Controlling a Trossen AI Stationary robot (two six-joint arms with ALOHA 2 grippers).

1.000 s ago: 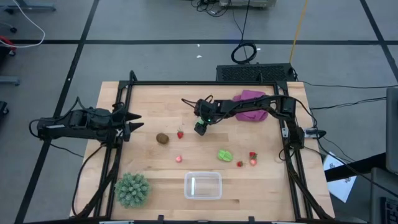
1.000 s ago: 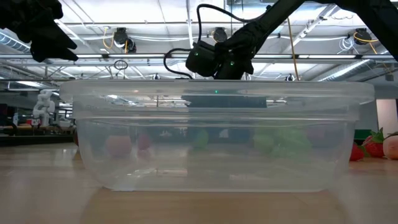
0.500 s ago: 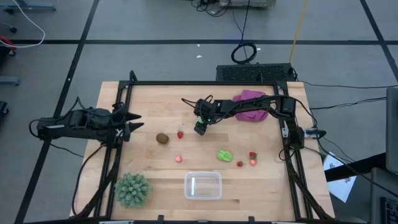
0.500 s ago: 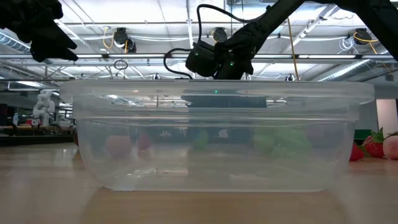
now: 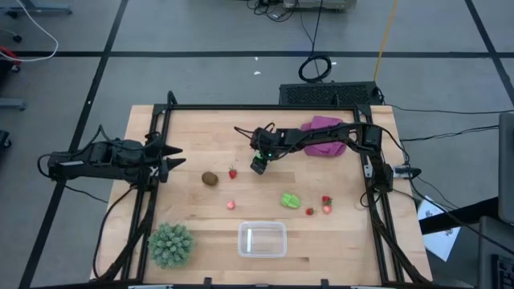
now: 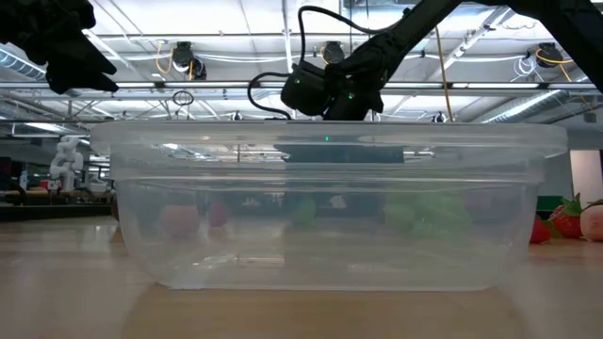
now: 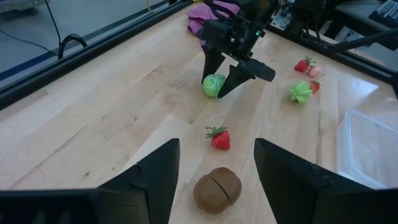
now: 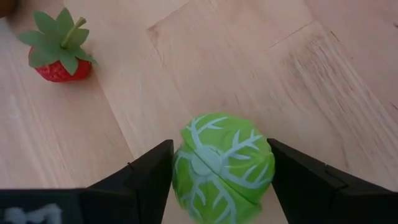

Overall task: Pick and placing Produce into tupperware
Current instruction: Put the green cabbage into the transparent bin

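Both my arms [image 5: 96, 158] matte black; right arm [image 5: 321, 138] carries looped black cable, green LED at wrist.

**Light wooden tabletop and what lies on it**

The pale butcher-block wooden table [image 5: 201, 128] carries a crumpled purple cloth [image 5: 323, 127] at the far edge, a brown oval kiwi piece [image 5: 210, 178], small red strawberry pieces [image 5: 233, 172], two light-green leafy pieces [image 5: 290, 200], a spiky dark-green plant [image 5: 170, 244], and a clear rectangular plastic container [image 5: 262, 239] near the front edge.

Grey tiled floor [image 5: 201, 32] with cables [image 5: 315, 66]; ceiling lights [image 6: 184, 58].
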